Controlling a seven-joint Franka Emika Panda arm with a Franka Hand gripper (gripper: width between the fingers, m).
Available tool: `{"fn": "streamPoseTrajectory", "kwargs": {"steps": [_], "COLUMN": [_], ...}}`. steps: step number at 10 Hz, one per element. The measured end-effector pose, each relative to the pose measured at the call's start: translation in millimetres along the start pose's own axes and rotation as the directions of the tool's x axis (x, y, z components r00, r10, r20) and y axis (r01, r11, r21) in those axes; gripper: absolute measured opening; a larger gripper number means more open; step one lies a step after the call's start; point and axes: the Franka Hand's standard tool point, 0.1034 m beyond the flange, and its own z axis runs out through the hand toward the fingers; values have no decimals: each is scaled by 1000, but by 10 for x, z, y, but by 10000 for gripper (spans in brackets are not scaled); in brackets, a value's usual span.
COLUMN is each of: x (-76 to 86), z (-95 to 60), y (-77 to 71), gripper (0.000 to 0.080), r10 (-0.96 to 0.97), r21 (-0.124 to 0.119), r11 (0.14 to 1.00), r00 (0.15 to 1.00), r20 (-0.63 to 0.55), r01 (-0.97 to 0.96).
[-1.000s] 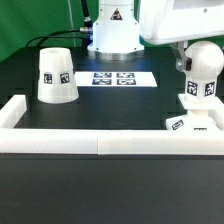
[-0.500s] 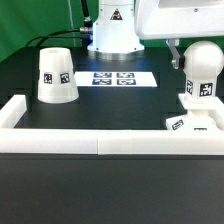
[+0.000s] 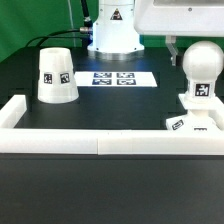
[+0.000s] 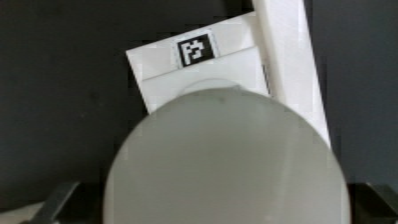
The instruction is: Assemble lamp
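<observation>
The white rounded bulb (image 3: 201, 70) stands upright on the flat square base (image 3: 188, 123) at the exterior view's right, its tag facing the camera. My gripper (image 3: 199, 52) comes down from above and is shut on the bulb, with one dark finger (image 3: 174, 48) showing beside it. In the wrist view the bulb (image 4: 217, 160) fills the space between the two fingers (image 4: 64, 200), above the base (image 4: 199, 62) with its tag. The truncated-cone shade (image 3: 56, 75) stands alone at the exterior view's left, wide end down.
White border rails run along the front (image 3: 100, 141), the left (image 3: 14, 113) and beside the base (image 4: 285, 50). The marker board (image 3: 118, 78) lies at the back middle, in front of the arm's white pedestal (image 3: 113, 35).
The bulb has stayed upright over the base and its tag has turned toward the camera. The shade has not moved.
</observation>
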Motion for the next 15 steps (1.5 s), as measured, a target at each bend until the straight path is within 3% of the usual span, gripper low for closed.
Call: {"fn": "streamPoseTrajectory", "kwargs": {"steps": [2,5,9,12,14,15], "x": [-11,-27,-31,-35,-38,-45], "z": [4,11,11,6,11,15], "y": [7,7,8,-13,-12,-9], "gripper": [579,579,579,579,579,675], "r10": [188,460,743,864,830,796], "r21": [8,14,18,6,13,16], "r11": [982,888,665,491,548,596], "r00": [982,888,664,488,545,593], "r20": [5,23,82,120,120,119], "r01": [-188,-460,-747,-871,-837,-803]}}
